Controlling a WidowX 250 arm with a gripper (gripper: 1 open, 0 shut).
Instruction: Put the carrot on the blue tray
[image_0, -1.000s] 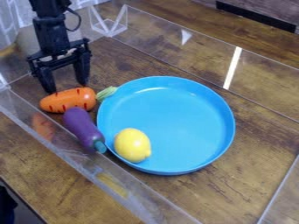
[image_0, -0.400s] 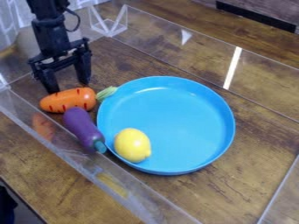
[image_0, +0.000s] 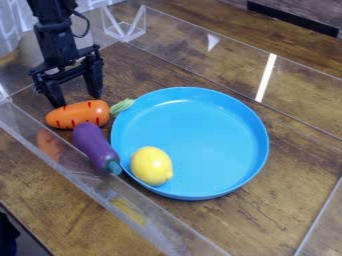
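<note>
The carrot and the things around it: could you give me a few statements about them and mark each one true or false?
1. The carrot lies outside the blue tray. True.
2. The lemon is on the far right side of the tray. False: it sits at the tray's left, lower edge in the picture.
3. The eggplant lies between the carrot and the lemon. True.
4. The claw is over the lemon. False: it is at the upper left, just above the carrot in the picture.
5. The claw is already holding the carrot up over the tray. False: the carrot lies on the table, and the claw is open.
</note>
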